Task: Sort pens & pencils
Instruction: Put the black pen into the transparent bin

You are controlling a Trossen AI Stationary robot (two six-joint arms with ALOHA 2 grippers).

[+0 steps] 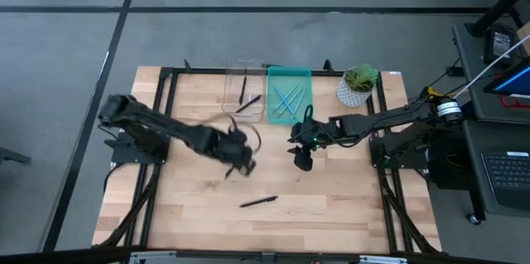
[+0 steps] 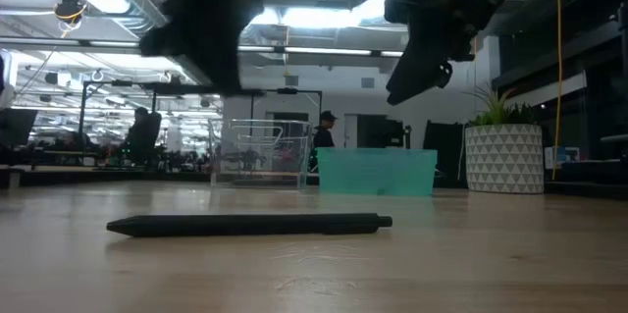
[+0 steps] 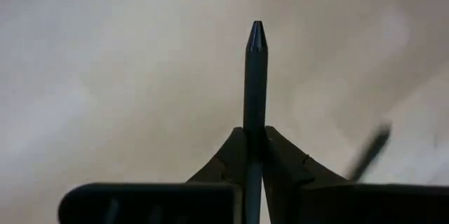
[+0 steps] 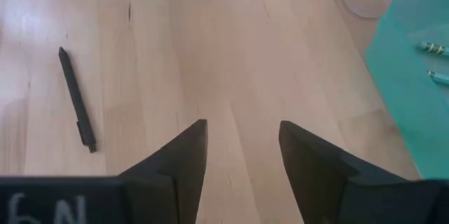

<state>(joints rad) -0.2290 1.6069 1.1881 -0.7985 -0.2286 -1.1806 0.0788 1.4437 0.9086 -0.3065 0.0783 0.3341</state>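
A dark pen (image 3: 255, 90) is pinched between the two fingers of the left gripper (image 1: 238, 153), which are closed tight on its barrel with the tip sticking out ahead, over the middle of the table (image 1: 348, 206). The step in hand looks like carrying this pen to the clear bin (image 1: 243, 90) at the far edge, where other dark pens already lie. The next move calls for swinging over that bin and opening above it, not above the teal bin (image 1: 289, 92) just beside it, which holds the light-coloured pencils.

A second black pen (image 1: 258, 202) lies loose on the wood nearer the front edge, still to be sorted.

The right gripper (image 1: 301, 160) hangs near the centre, its fingers apart and empty, bare wood showing between them. A potted plant (image 1: 358, 84) stands towards the far right corner.
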